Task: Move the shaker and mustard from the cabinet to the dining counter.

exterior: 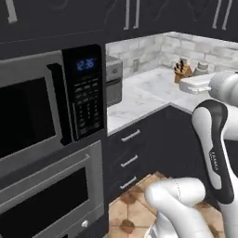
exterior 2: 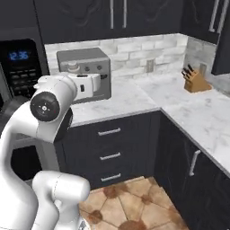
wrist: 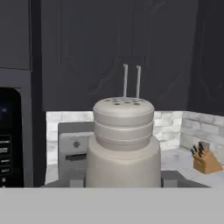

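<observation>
shaker [wrist: 123, 144] before cabinet [wrist: 131, 48], knife block [wrist: 205, 161] right

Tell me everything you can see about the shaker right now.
The shaker is a pale grey, stubby cylinder standing upright close in front of the hand camera. Its body is wide and smooth, stepping in through two ribbed rings to a flat top dotted with small holes. The finish looks matte, like plastic or ceramic. It hangs in front of the closed black cabinet, apparently carried in the hand, though the fingertips are hidden.

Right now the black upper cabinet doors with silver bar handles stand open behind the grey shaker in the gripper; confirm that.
Not right. In the hand view the black upper cabinet doors are shut, their silver bar handles side by side. The grey shaker does sit close in front, at the gripper.
</observation>
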